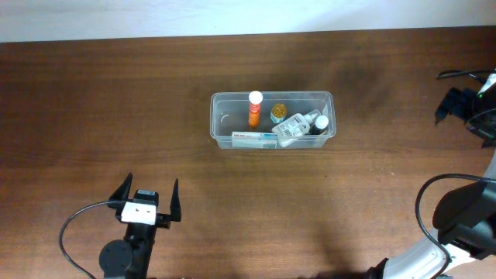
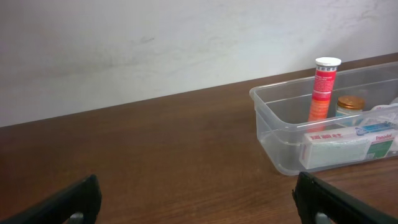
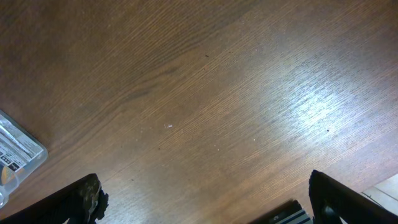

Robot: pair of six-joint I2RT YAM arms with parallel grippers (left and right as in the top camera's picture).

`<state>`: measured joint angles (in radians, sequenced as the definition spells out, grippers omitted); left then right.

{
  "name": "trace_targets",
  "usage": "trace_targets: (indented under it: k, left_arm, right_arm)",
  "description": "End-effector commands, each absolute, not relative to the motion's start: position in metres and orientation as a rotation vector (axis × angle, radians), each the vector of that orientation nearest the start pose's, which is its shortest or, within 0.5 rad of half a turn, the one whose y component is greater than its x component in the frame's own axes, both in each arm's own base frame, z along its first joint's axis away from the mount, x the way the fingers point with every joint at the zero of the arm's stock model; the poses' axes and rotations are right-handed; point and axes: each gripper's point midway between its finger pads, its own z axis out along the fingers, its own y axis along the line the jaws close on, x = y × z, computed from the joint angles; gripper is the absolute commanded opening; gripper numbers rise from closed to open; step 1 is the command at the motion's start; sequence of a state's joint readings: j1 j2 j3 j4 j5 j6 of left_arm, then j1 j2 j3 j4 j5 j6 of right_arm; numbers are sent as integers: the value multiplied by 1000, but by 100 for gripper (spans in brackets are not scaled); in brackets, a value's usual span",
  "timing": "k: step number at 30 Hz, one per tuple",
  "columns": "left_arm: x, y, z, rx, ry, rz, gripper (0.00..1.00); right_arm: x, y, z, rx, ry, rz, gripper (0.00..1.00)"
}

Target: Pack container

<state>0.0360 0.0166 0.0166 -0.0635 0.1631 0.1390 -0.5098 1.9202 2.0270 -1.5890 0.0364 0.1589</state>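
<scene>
The clear container (image 1: 220, 118) stands at the table's middle. It holds an upright orange tube with a white cap (image 1: 255, 108), a small amber-lidded jar (image 1: 278, 111), a clear bottle lying down (image 1: 293, 125), a white-capped bottle (image 1: 321, 122) and a white box (image 1: 256, 140). My left gripper (image 1: 152, 184) is open and empty near the front edge, well apart from the container. In the left wrist view the gripper (image 2: 199, 208) faces the wall, the container (image 2: 268, 127) off to the right, with the tube (image 2: 323, 87) and box (image 2: 348, 143) showing. My right gripper (image 1: 443, 98) is open and empty at the far right; the right wrist view (image 3: 211, 205) shows bare wood between its fingers.
The table is dark brown wood with a pale wall behind it. Black cables loop by each arm's base at the front left (image 1: 74, 232) and front right (image 1: 422, 205). A corner of the container (image 3: 18, 155) shows at the left edge of the right wrist view.
</scene>
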Motion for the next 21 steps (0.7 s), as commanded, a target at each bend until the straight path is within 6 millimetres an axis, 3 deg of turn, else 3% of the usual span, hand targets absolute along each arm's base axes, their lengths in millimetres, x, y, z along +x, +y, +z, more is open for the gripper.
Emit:
trace_targets:
  k: [1,8,12,16,21]
  left_arm:
    - [245,-16,161,208,1618,27,99]
    - [245,-16,161,208,1618,27,99]
    - [245,-16,161,208,1618,27,99]
    - [245,-16,161,208,1618,27,99]
    - [245,-16,161,208,1618,27,99]
  right_arm:
    - [319,-186,208,1019,2865,-84,98]
    - [318,-186,209,1016,2865,-86,98]
    - [314,-186,222,1002,2831,-113,98]
    - [305,-178,255,964,2744,-131,98]
    - [286,-166,315,891,2546,-202,98]
